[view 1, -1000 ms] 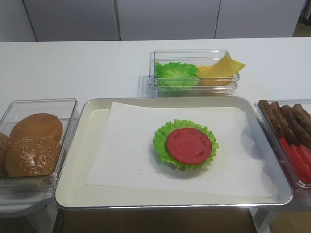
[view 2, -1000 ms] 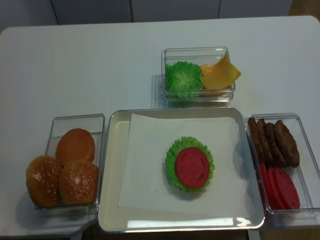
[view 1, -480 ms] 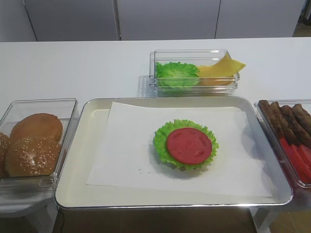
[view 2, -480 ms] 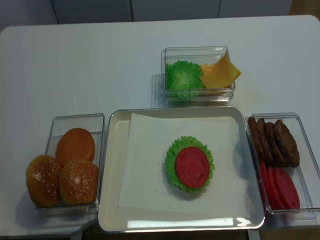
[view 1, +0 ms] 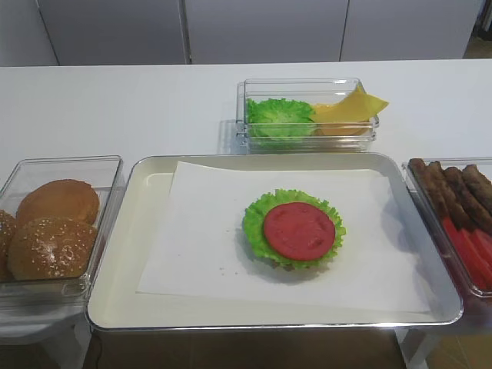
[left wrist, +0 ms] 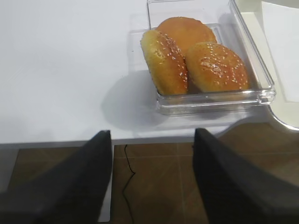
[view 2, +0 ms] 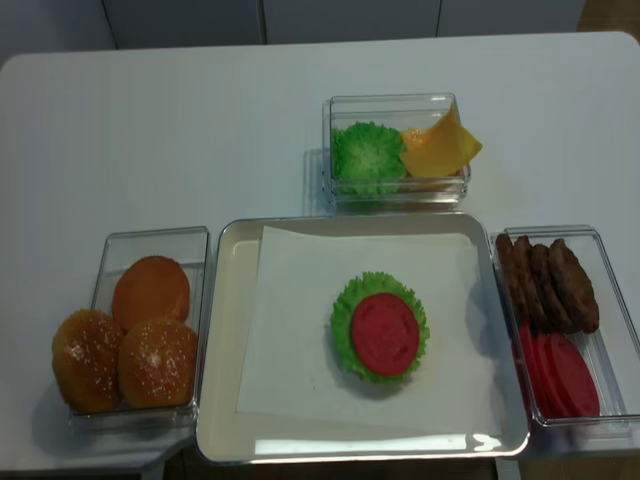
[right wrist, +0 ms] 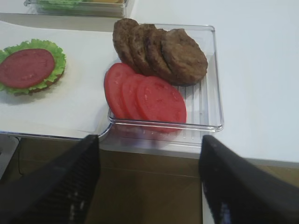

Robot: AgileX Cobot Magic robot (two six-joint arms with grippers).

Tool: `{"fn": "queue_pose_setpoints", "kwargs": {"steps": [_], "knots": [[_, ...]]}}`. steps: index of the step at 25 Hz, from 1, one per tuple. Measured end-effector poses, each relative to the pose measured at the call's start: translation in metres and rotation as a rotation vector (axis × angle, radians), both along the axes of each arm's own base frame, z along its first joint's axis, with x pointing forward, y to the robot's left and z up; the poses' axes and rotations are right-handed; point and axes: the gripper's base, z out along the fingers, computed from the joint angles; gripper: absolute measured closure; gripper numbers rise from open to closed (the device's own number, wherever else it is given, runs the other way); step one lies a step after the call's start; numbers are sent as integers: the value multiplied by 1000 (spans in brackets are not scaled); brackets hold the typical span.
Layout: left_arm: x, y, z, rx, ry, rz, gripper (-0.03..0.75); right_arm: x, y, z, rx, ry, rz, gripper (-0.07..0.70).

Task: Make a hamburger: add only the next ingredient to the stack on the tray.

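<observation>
The right gripper [right wrist: 148, 186] is wide open and empty, back from the table; the tomato [right wrist: 26, 68] lies on the stack [right wrist: 57, 59], ahead to its left.

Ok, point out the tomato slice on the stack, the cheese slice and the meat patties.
tomato slice [view 1: 299, 231]: first exterior high view, centre of its red face.
cheese slice [view 2: 441, 148]: realsense exterior high view, middle of the yellow sheet.
meat patties [right wrist: 184, 56]: right wrist view, top of the frontmost patty.

Open air above stack [view 2: 380, 334]; clear boxes [view 2: 398, 150] flanking tray [view 2: 222, 400].
</observation>
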Motion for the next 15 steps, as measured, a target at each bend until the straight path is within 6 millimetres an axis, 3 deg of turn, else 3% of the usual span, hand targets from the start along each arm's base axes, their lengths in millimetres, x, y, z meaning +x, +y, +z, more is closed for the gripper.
{"fn": "queue_pose_setpoints", "kwargs": {"steps": [15], "knots": [[0, 0, 0, 0, 0, 0, 304, 0, 1, 0, 0, 0, -146, 132]]}}
